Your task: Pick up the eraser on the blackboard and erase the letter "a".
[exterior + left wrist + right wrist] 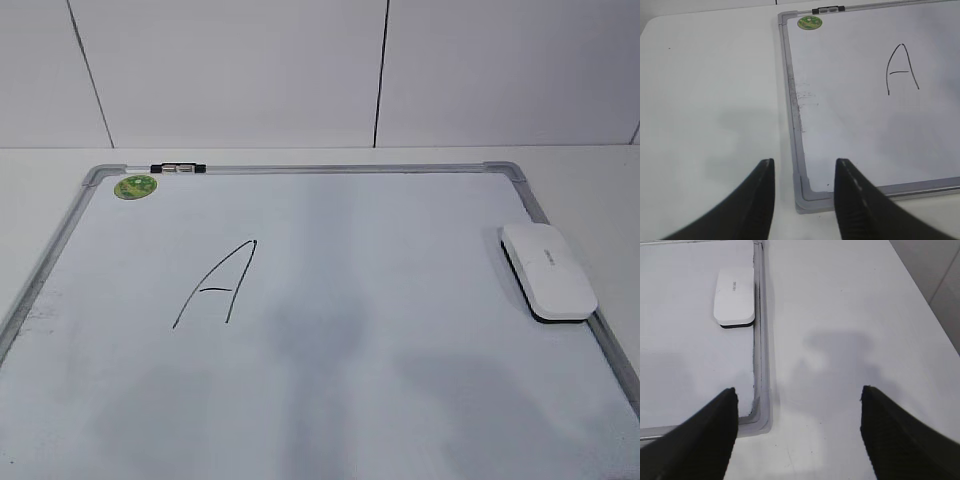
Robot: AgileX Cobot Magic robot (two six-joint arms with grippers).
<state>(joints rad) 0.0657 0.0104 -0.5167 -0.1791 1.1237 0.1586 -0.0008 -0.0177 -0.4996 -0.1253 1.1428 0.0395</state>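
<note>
Your right gripper [797,432] is hanging with its jaws wide apart and nothing between them, over the near right corner of the blackboard [762,412], and the eraser [735,296] is lying farther off, flat on the board and tight against its right frame. Your left gripper [804,200] is hovering with jaws partly apart and empty above the board's near left corner. For the pickup, you are probably best reaching with the right arm, coming down over the eraser's long sides and closing across its narrow width, keeping the outer finger clear of the metal rail. The only mark showing on the board is a large angular capital A [215,285], left of centre; no small lowercase letter is appearing in any view, so you cannot tell where it sits. Neither arm is showing in the exterior view.
</note>
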